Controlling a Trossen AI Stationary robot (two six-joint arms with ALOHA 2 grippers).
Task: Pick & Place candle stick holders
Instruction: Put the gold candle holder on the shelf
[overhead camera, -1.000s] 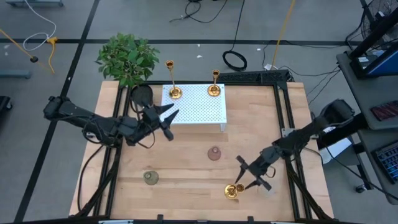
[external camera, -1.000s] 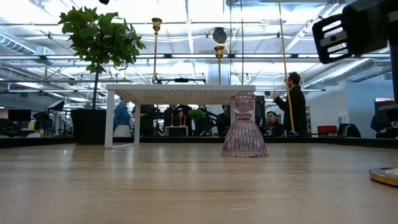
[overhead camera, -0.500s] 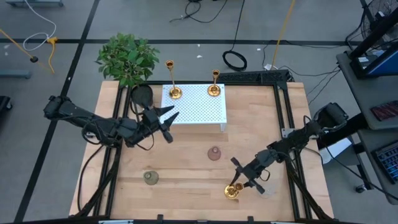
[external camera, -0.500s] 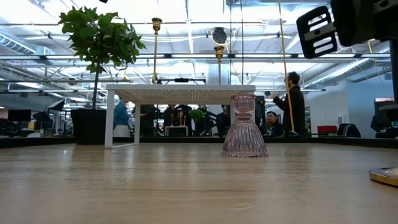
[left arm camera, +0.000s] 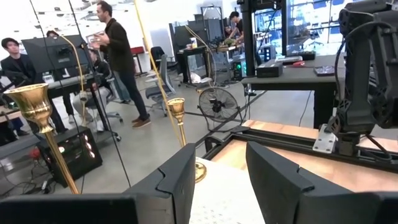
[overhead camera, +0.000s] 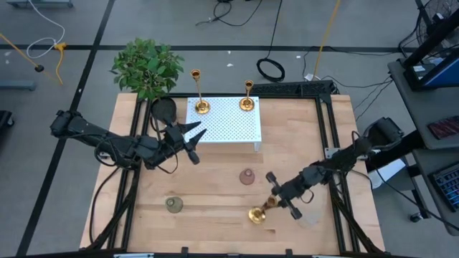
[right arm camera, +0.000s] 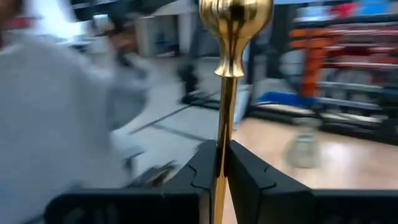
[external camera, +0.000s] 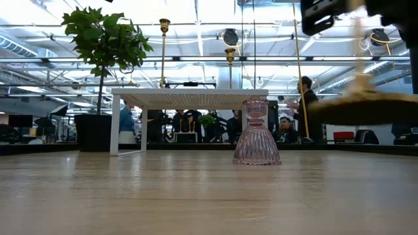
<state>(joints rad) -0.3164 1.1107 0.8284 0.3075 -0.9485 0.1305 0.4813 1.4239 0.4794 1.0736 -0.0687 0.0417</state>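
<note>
Two gold candlesticks [overhead camera: 202,106] [overhead camera: 247,104] stand by their round bases on a white perforated stand [overhead camera: 233,125] at the table's far side. My right gripper [overhead camera: 274,201] is shut on a third gold candlestick [overhead camera: 258,213], held above the near right of the table. A pink holder [overhead camera: 247,176], an olive holder [overhead camera: 173,205] and a clear holder [overhead camera: 310,218] rest on the wood. My left gripper [overhead camera: 192,136] hangs open at the stand's left edge, with nothing between its fingers [left arm camera: 186,180]. My right gripper pinches the candlestick's thin stem [right arm camera: 222,163] between its two fingers, below the cup-shaped top [right arm camera: 235,18]. The fingers come about level from the table's right side and lie across the stem. The candlestick stands roughly upright, its round base [external camera: 359,108] lifted clear of the table.
A potted plant [overhead camera: 147,67] stands at the far left corner beside the stand. A black frame [overhead camera: 326,136] runs along the table's edges. People [external camera: 307,108] show in the room beyond the table. Bare wood lies between the pink and olive holders.
My right gripper has shut on the candlestick's stem and taken hold. It has then risen and gone a little toward the table's left edge. The candlestick's base, which rested on the table near the right front, now hangs clear above it.
</note>
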